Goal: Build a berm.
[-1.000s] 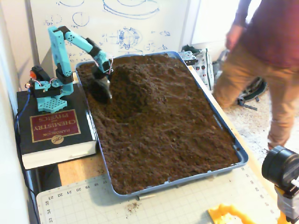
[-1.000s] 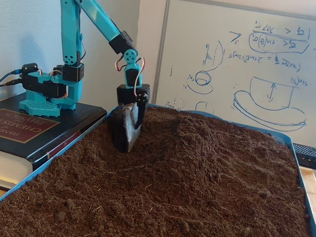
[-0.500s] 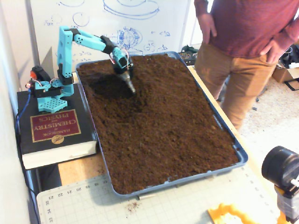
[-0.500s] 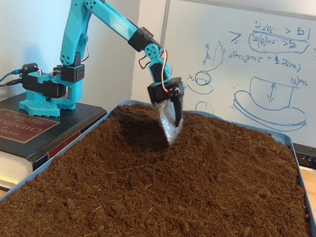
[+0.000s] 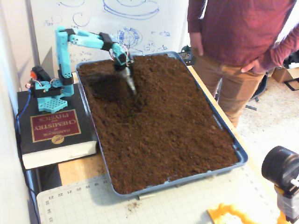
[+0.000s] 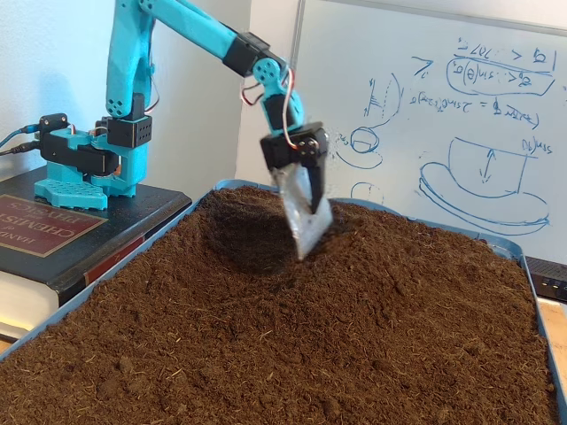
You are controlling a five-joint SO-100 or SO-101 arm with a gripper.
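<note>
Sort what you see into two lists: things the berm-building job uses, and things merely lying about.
Job:
- tool, its tip at the soil
- berm, a low mound beside it
- tray holding the soil

Lying about:
- chemistry book under the arm's base
- whiteboard
- cutting mat
- person

Lab/workshop: sketched whiteboard point(image 6: 461, 133), chem handbook point(image 5: 51, 126), cutting mat point(image 5: 140, 205).

dark brown soil point(image 5: 163, 126) – blue tray point(image 5: 240, 154) – teal arm point(image 6: 133, 53), black-covered book point(image 5: 51, 126)

Arm point(image 6: 190, 27) outstretched, wrist angled downward
</note>
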